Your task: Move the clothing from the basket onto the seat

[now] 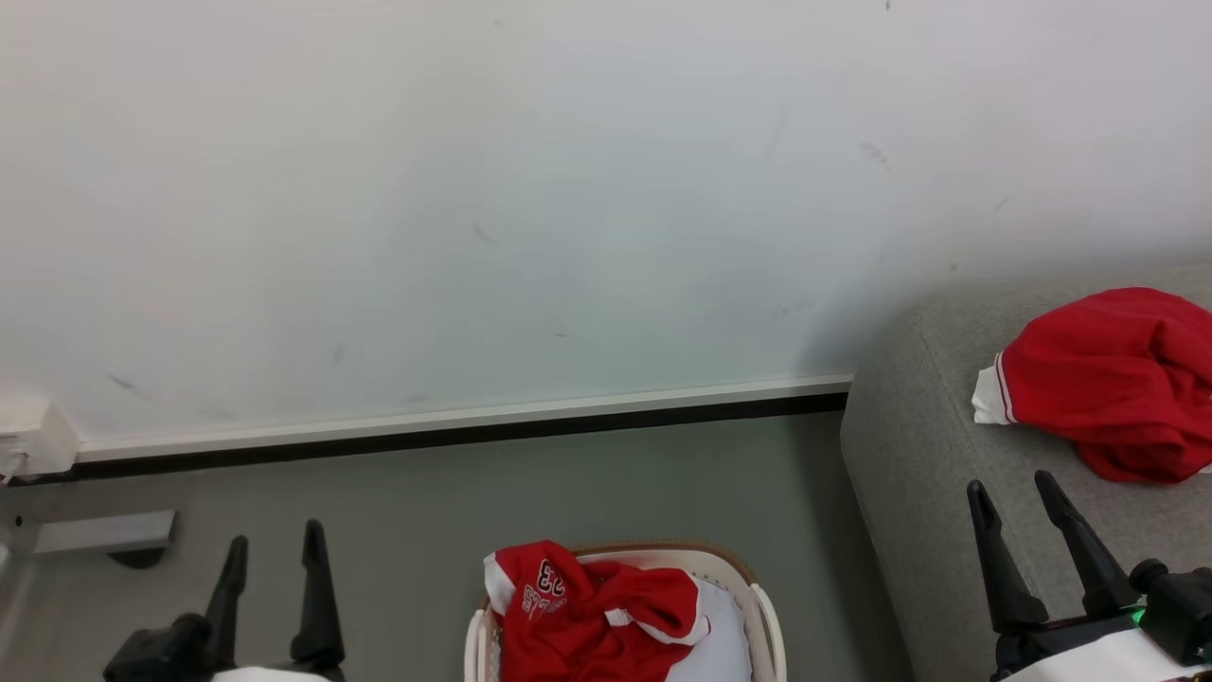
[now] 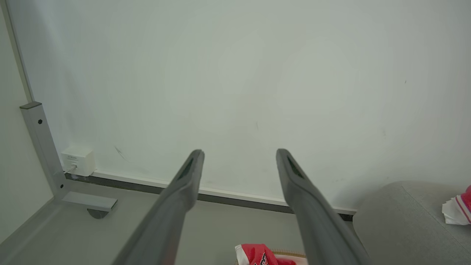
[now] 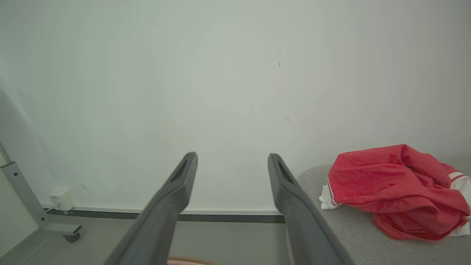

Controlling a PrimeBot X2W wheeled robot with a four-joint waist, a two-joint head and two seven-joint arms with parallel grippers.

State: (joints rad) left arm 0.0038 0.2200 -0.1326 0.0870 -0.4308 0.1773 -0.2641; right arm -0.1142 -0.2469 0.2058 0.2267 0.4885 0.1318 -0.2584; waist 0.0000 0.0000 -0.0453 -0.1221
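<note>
A crumpled red garment with white trim (image 1: 587,611) lies in the cream basket (image 1: 767,616) at the bottom middle of the head view; its printed number faces up. Another red garment (image 1: 1117,379) lies bunched on the grey seat (image 1: 909,445) at the right, and the right wrist view has that red garment (image 3: 397,187) on the seat (image 3: 349,235) too. My left gripper (image 1: 275,545) hangs open over the floor, left of the basket, nothing between its fingers. My right gripper (image 1: 1018,493) stands open above the seat's near part, short of the garment there.
A white wall with a pale skirting board (image 1: 464,417) runs behind everything. A grey metal frame foot on a caster (image 2: 88,202) and a small white wall box (image 2: 78,160) stand at the far left. Grey floor (image 1: 568,493) lies between basket and wall.
</note>
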